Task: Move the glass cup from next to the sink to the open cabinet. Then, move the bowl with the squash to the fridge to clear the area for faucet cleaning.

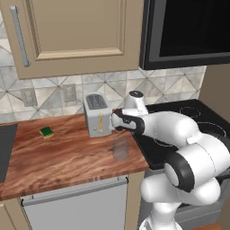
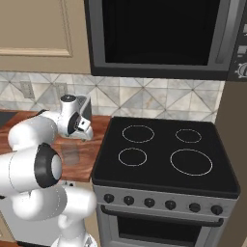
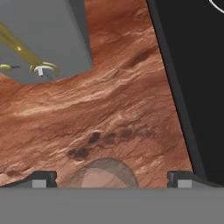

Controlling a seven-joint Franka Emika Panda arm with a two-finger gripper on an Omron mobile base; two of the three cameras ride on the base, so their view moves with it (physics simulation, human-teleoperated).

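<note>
Since the cup (image 1: 120, 147) stands free on the wooden counter (image 1: 67, 157), upright and untouched, the step in hand looks like the first one: reaching for the glass before it goes up to the cabinet. It sits near the counter's front right corner, in front of the toaster (image 1: 97, 115) and apart from it, and just left of the black stove (image 2: 164, 154). In the hand view its round rim (image 3: 104, 174) shows at the bottom, between the two fingertips, with bare wood all round it.

The gripper (image 3: 109, 179) hangs above the cup with its jaws spread wide, one tip (image 3: 41, 178) on each side of the rim and neither touching the glass. Nothing is held. In the right base view the hand (image 2: 79, 126) is seen over the faint grey tumbler (image 2: 71, 153), pointing down at it.

Farther left on the counter lies a small green sponge (image 1: 46, 132), well apart from the cup. The dark edge at the far left of the left base view may be the sink (image 1: 5, 148), but too little shows to be sure. A tan cabinet door (image 1: 76, 31) hangs above, shut; whether it belongs to the open one I cannot tell.

The next move, as I judge it, calls for a straight descent until the fingers bracket the wall of the glass, then a gentle close. The cup is centred a bit low in the hand view, so a small correction may be needed. Smooth glass could slip or tip if caught off centre.
</note>
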